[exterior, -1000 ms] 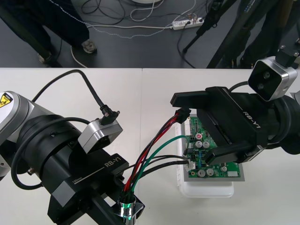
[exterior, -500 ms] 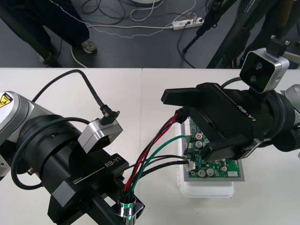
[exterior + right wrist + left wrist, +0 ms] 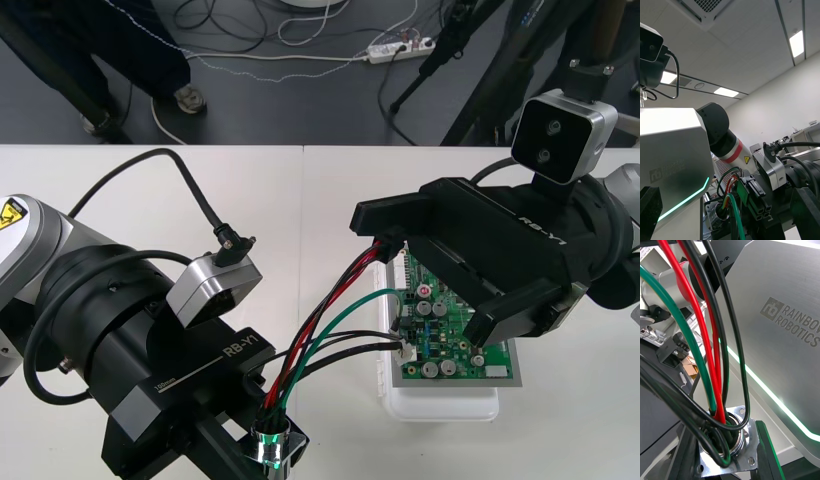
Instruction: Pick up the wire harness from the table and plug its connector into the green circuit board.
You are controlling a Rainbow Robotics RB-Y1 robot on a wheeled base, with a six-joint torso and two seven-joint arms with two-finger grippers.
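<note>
Well above the pale, matt tabletop (image 3: 330,190) the left hand (image 3: 268,442) is held at the near edge. Its black fingers (image 3: 765,450) press against the flange of the round metal socket (image 3: 732,444), so it is clamped on that end of the wire harness (image 3: 325,315). The right hand (image 3: 419,275) hangs over the green circuit board (image 3: 450,350), which lies on its white base (image 3: 440,405); its fingers (image 3: 400,212) stand wide apart, gripping nothing. From the socket red and black wires (image 3: 345,290) arch clear of the tabletop to the small black plug (image 3: 388,243). The plug hangs in the air above the board's far left corner, just under the right hand's farther finger. The harness looks light: its thin, glossy wires will bend and spring and pass on no push, while both ends are rigid. The blocky plastic plug seems the best place to take hold, across its flat sides, since pulling the wires would strain them. The smooth metal flange could slip, and the board's small upright parts look fragile.
</note>
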